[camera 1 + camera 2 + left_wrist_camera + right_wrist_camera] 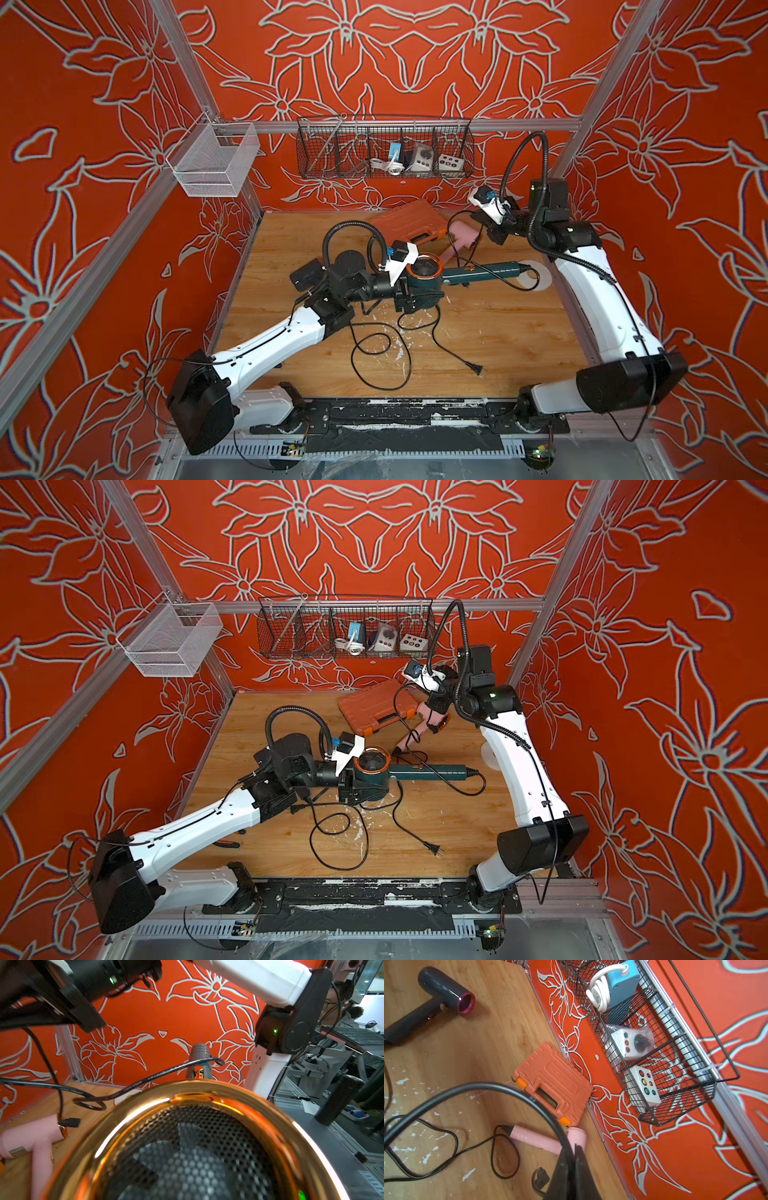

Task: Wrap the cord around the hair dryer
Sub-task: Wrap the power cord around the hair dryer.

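The left gripper (415,296) clamped the head of the green hair dryer (482,274), handle pointing right. On the handle's far side, the raised right gripper (574,1152) pinched the cord (488,1084).

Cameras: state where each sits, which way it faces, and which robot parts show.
Top views: high in front, looking down toward the back wall; both arms show, left gripper on the green hair dryer.
Left wrist: on the left arm, looking over the green hair dryer's grille toward the right arm.
Right wrist: on the right arm, looking down at table and wire basket; right gripper pinches the cord.
Shared: both wrist views show the pink hair dryer.
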`<state>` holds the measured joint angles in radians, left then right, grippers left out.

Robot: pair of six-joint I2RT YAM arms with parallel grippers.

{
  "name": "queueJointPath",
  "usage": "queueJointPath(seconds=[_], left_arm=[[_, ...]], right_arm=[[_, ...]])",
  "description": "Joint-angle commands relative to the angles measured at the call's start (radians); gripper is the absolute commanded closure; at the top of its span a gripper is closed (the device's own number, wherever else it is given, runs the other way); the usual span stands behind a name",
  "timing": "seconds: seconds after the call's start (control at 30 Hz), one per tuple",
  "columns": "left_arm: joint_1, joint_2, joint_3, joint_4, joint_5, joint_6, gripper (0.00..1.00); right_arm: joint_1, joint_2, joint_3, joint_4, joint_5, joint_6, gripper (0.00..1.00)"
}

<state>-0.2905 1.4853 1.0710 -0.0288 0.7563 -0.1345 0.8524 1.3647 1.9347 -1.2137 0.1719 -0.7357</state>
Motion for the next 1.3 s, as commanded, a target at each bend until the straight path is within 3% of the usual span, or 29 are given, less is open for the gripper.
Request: queueJointPath(seconds=[0.0,0.13,0.37,0.67,0.83,1.03,1.27], left_arm=[[-0.010,0.015,0.006,0.151,0.084,0.006,1.00],[-0.074,0.028,-0.002,0.170,0.154,0.000,1.00],[-0.230,0.001,-0.059,0.201,0.198,0.023,1.00],[-0.313,-0.031,-0.104,0.113,0.178,0.108,1.00],[-0.331,-0.001,-0.097,0.111,0.138,0.113,1.00],[-0.363,-0.025,-0.089,0.183,0.178,0.077,1.00],[-0.441,-0.102,-0.105,0.279,0.176,0.077,1.00]], right_arm=[[0.018,-0.003,0.058,-0.025,0.060,-0.122,1.00],[0.019,-0.001,0.037,0.086,0.118,-0.215,1.00],[-0.023,0.034,0.054,0.256,0.049,-0.336,1.00],[-0.246,0.094,0.180,0.248,-0.171,-0.346,1.00],[-0.263,0.107,0.272,0.207,-0.298,-0.305,1.00],[-0.298,0.120,0.153,0.313,-0.262,-0.338,1.00],[-0.430,0.145,0.014,0.429,-0.471,-0.236,1.00]])
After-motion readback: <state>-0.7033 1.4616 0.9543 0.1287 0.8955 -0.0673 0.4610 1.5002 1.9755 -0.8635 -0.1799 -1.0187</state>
